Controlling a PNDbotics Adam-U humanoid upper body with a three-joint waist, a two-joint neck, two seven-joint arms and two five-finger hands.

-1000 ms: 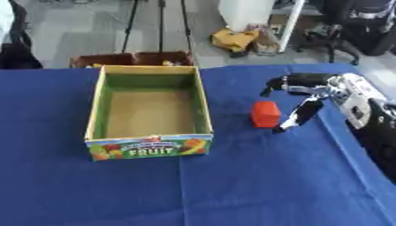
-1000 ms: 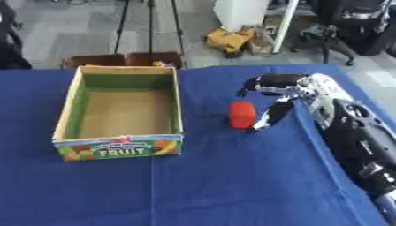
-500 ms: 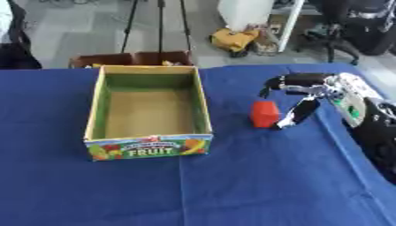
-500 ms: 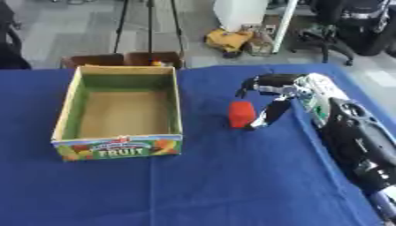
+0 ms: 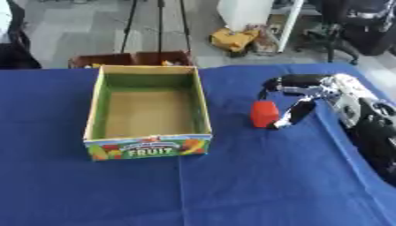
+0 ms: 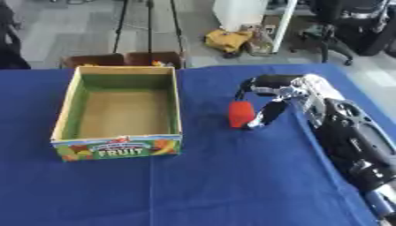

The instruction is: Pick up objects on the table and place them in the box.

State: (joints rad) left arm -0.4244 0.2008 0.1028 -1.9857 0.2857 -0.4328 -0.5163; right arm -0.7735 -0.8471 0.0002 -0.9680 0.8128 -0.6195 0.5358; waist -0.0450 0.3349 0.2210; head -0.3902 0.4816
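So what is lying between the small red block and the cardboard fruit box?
Only bare blue tablecloth separates red block from box, in both eye views.

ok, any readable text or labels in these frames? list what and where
"FRUIT": white capitals on the near outer wall of the cardboard box, among printed fruit pictures.
A smaller line of print sits above that word, too blurred to read.
Red block beside the right hand: no marking visible.

Right hand (image 6: pixel 287 95) with black fingers, silver-white back, black forearm with silver joints
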